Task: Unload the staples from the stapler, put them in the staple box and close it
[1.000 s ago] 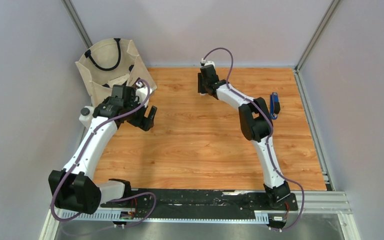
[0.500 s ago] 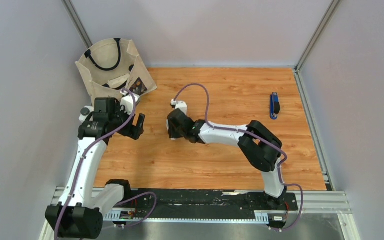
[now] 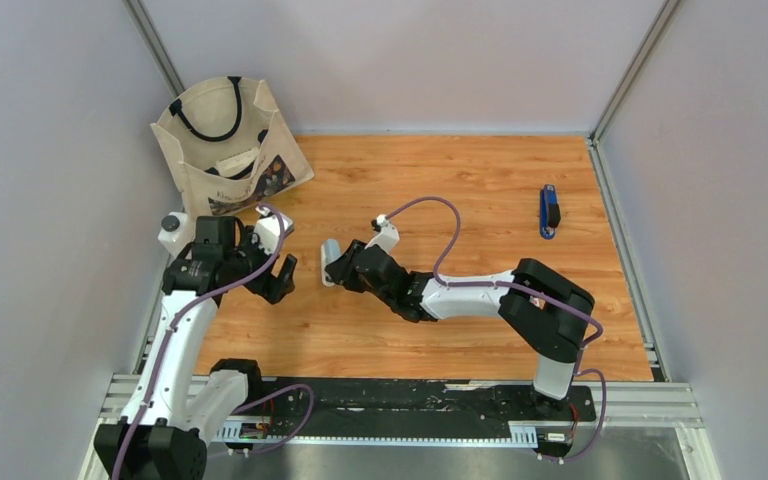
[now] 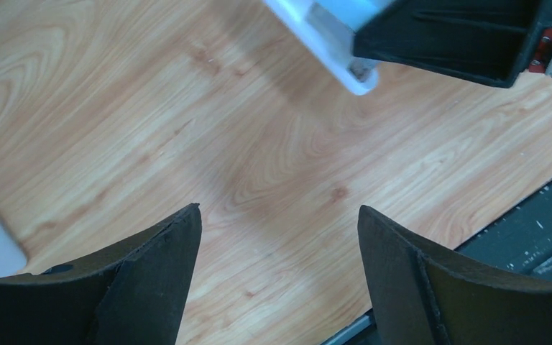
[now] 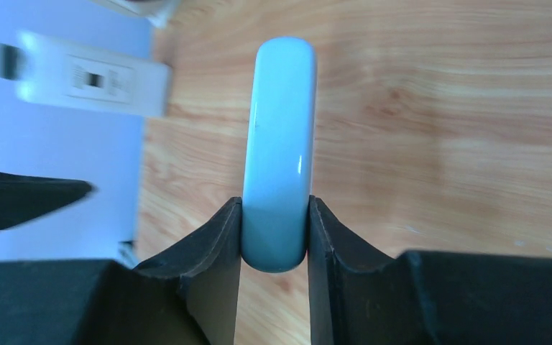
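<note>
Stapler [image 5: 279, 144] up off the table [image 3: 460, 190], pale blue, pinched across its body by the right gripper [image 5: 273, 208], both pads tight against its sides. The left gripper [image 4: 279, 215] hangs just beside it with its jaws spread wide and nothing between them, and the stapler's front end shows at the top of the left wrist view.

No staples in sight anywhere: none on the wood, none in either view. From here the body looks closed, so I'd judge the staples are inside and the unloading itself has not begun. Pick-up done; opening the stapler and drawing the strip out are left.

Room to work looks good. The grippers meet over bare wood left of centre, with open board behind and to the right. The bag [image 3: 222, 150] stands at the back left corner, near the left arm's wrist. A small blue item [image 3: 549, 212] lies well apart at the right edge. The wall runs close on the left, the black rail [image 3: 410, 395] along the near side.
</note>
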Controlling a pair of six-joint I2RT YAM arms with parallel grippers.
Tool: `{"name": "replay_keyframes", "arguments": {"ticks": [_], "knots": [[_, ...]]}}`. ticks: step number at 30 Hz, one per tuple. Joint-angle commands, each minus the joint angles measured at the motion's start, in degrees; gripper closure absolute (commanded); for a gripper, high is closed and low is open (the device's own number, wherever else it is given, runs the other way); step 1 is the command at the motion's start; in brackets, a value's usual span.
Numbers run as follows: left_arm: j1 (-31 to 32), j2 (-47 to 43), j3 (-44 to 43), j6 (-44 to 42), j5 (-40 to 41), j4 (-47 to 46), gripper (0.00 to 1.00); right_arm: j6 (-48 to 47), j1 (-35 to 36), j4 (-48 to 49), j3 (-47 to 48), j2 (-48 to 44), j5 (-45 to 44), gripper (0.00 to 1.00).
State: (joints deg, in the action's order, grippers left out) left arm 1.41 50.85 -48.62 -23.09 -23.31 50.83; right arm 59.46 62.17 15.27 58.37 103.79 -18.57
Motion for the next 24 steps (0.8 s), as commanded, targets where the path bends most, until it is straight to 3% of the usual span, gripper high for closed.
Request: {"name": "replay_keyframes", "arguments": {"ticks": [1, 10, 20, 24], "knots": [[-0.3, 3.4, -0.6, -9.2, -10.7, 0.6, 0.11, 10.0, 0.1, 19.8, -2.5, -1.7, -0.3, 1.00], [-0.5, 17.9, -6.0, -15.8, -19.9, 5.1, 0.11, 14.9, 0.2, 29.6, -4.7, 2.0, 1.1, 1.00], [-0.5, 15.6, -3.1, -13.8, -18.9, -1.8, 0.11, 17.2, 0.7, 32.2, -4.1, 3.7, 2.7, 1.00], [-0.6, 15.6, -2.3, -12.9, -17.5, -4.2, 0.18, 19.4, 1.0, 33.1, -3.9, 3.8, 4.2, 1.00]]}}
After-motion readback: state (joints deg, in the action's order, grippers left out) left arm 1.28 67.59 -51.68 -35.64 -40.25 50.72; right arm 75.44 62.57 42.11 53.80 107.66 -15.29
